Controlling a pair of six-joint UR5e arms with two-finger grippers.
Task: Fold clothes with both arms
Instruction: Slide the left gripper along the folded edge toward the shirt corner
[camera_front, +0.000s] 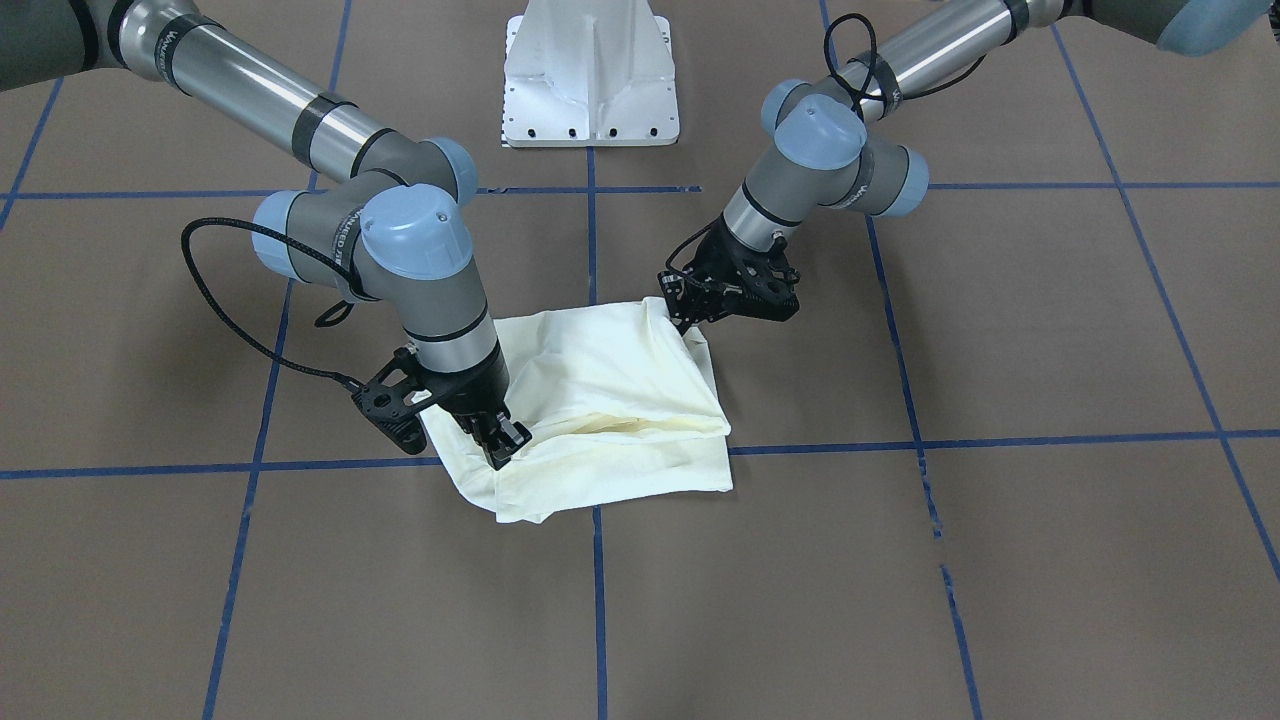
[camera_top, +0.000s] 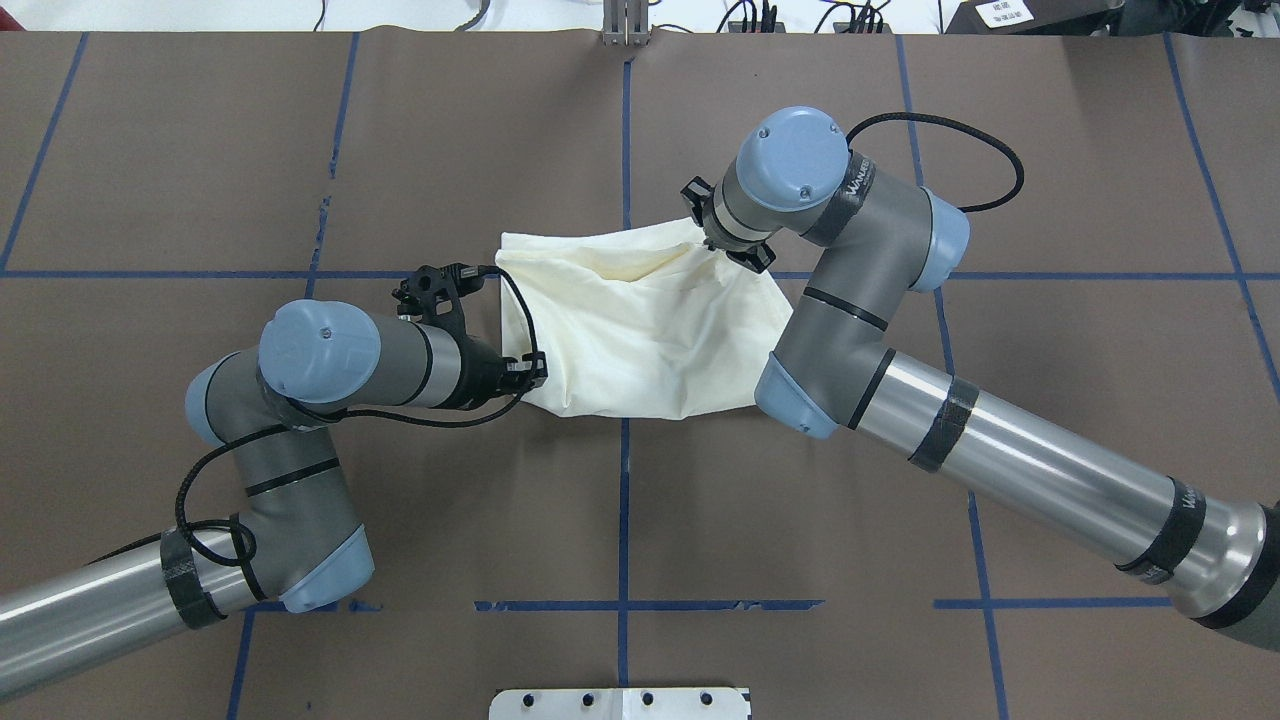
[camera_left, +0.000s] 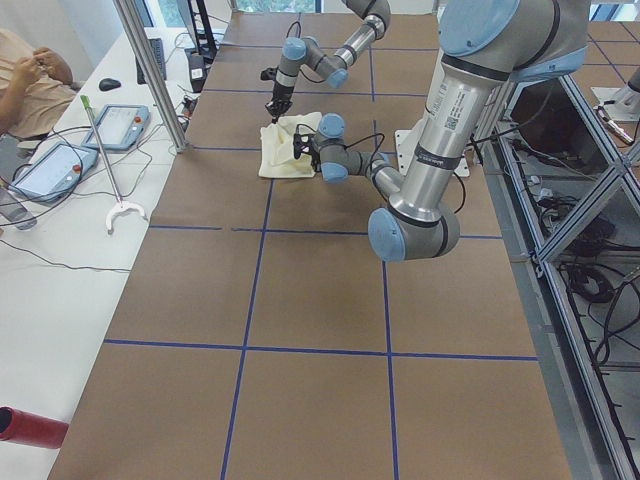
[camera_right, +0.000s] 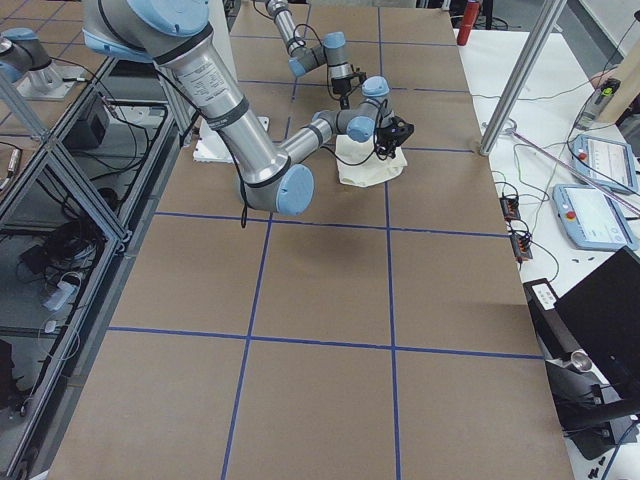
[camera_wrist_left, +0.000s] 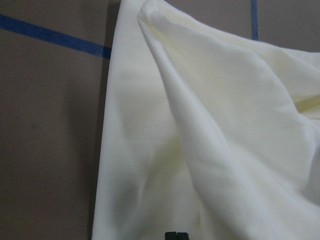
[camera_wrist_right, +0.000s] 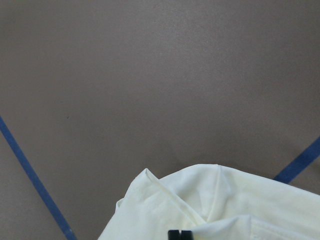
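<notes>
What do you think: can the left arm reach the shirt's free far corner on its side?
Probably yes. That corner of the shirt lies bare just beyond the left gripper, nothing between; but the gripper seems shut on the shirt.

shirt (camera_top: 640, 330) mid-table (camera_top: 300, 150), left gripper (camera_front: 683, 312) at its near-left edge, right gripper (camera_front: 505, 447) at its far-right corner

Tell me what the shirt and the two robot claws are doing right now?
shirt, folded into a rumpled bundle, print hidden, two corners pinched.
left gripper, shut on one corner of the shirt.
right gripper, shut on the diagonally opposite corner.
</notes>
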